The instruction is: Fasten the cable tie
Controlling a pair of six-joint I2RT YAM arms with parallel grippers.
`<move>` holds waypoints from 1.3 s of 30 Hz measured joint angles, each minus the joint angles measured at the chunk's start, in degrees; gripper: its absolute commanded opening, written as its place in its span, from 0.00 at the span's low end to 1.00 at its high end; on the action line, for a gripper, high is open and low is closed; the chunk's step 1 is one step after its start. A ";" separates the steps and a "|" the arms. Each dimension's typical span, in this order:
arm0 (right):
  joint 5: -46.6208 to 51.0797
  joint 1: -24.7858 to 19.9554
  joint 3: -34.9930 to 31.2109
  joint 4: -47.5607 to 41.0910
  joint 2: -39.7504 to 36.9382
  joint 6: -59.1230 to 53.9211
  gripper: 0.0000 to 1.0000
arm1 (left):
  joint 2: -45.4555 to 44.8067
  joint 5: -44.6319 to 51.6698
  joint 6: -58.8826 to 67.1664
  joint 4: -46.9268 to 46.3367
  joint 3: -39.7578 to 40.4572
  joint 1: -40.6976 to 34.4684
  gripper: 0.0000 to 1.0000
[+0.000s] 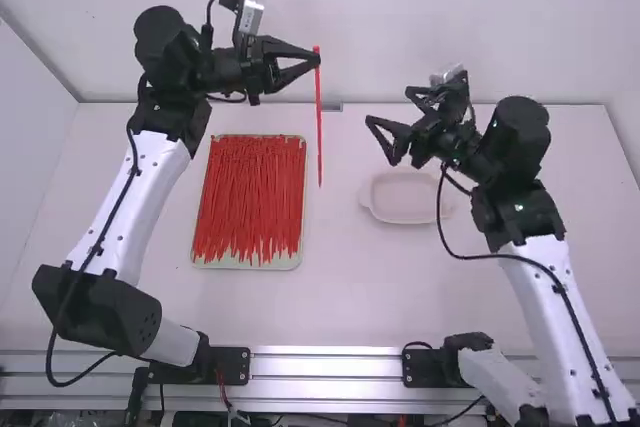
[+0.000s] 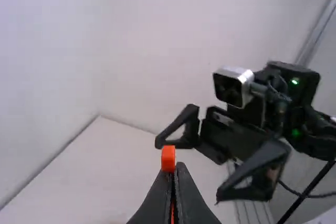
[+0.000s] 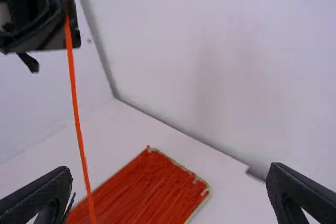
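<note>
Cable tie [image 1: 319, 117] hangs straight down, long axis vertical, from your left gripper [image 1: 312, 60], which pinches its head end, and the loose tail dangles just ahead of your wide-open, empty right gripper [image 1: 383, 142].

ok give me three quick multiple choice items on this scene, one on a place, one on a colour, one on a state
1. Where do the spare cable ties lie?
A on the tray
B on the back wall
C in a bucket

2. What colour is the held cable tie?
A blue
B red
C black

3. How is the right gripper?
A shut on the tie
B shut on nothing
C open and empty

Answers: 1 A, they lie side by side on the tray; 2 B, the tie hanging from the left gripper is red; 3 C, its fingers stand wide apart, gripping nothing.
</note>
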 measured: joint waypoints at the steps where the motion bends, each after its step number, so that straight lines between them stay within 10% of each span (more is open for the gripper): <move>1: -2.75 -1.14 -0.02 1.18 0.81 0.70 0.98 | -0.02 0.31 0.44 -0.70 0.00 0.02 0.02; 12: -21.68 -8.26 0.00 12.57 10.47 10.69 0.98 | 0.00 1.97 1.81 -2.56 0.02 0.00 0.02; 39: -32.09 -3.72 0.02 15.93 13.70 -5.35 0.98 | 10.60 1.03 -12.76 5.29 7.13 2.38 0.02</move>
